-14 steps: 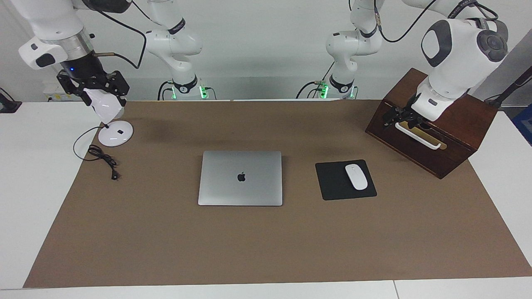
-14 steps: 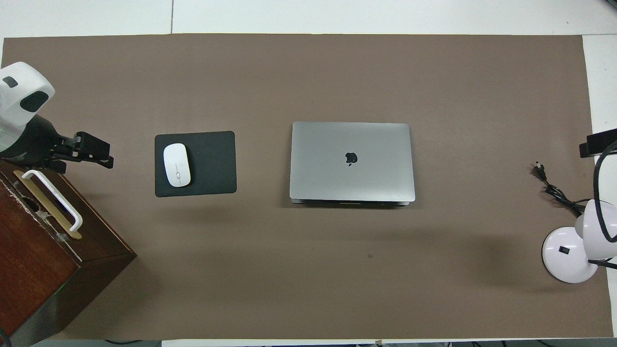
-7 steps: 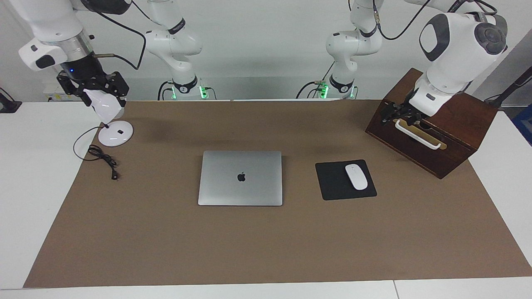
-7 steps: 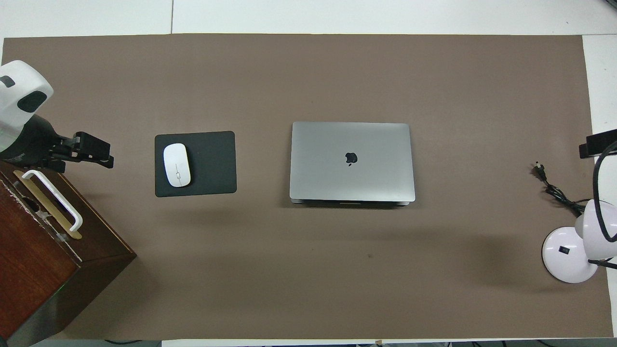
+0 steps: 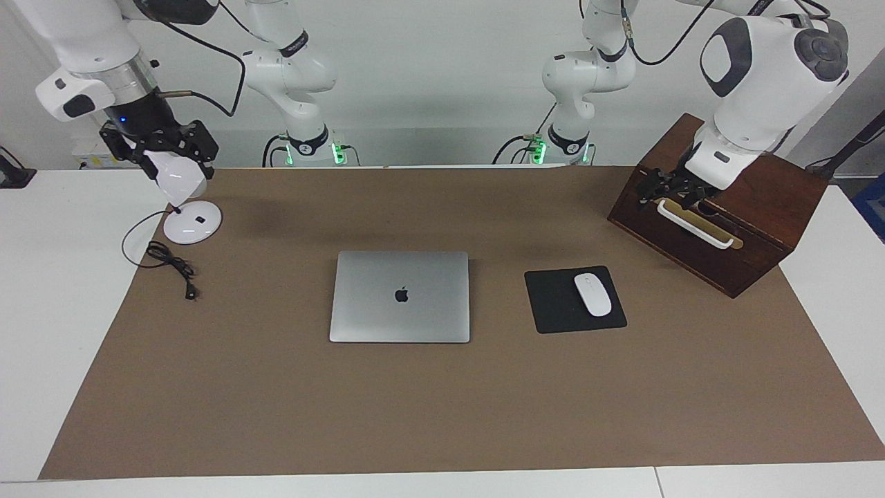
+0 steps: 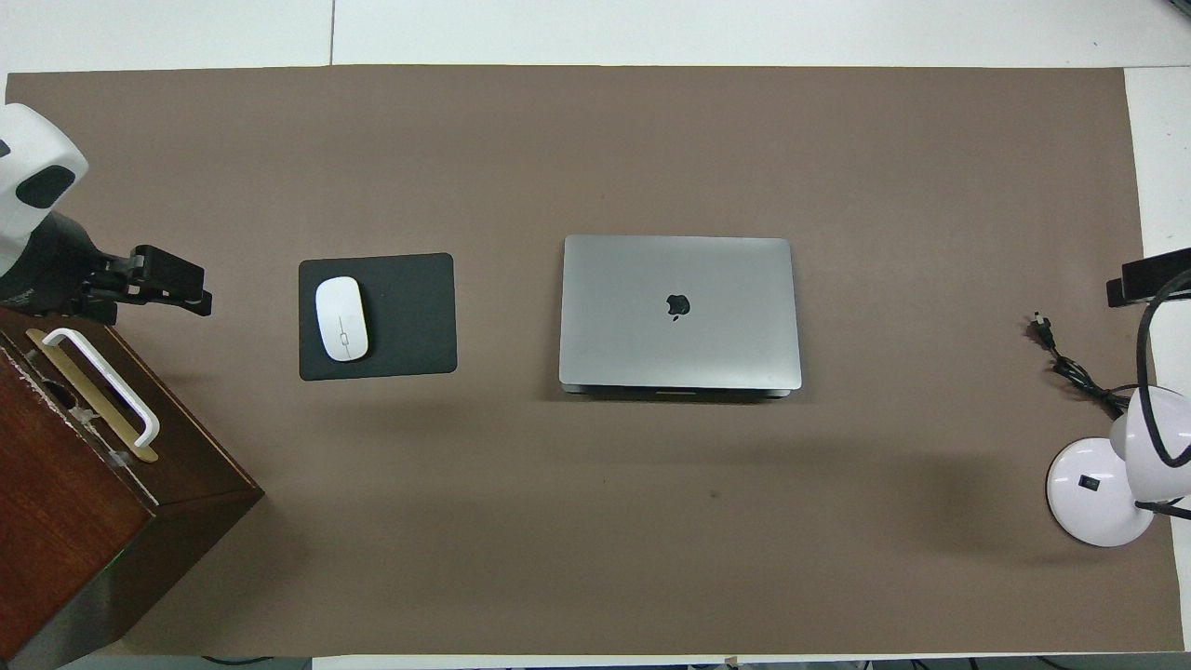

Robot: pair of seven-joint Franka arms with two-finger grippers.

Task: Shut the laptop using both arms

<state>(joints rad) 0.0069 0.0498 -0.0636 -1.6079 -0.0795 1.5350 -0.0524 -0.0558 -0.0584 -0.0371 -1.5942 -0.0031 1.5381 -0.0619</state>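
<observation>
Laptop (image 5: 399,296) lies shut mid-desk, long axis across it. Left end effector (image 5: 665,188) over the wooden box (image 5: 719,207), right end effector (image 5: 162,146) over the lamp (image 5: 187,207); neither nearer, both grippers open.

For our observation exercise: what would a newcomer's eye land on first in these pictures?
First, the closed silver laptop lying flat mid-table, beside a white mouse on a black mouse pad. Then the left gripper over the wooden box, and the right gripper over the white lamp.
</observation>
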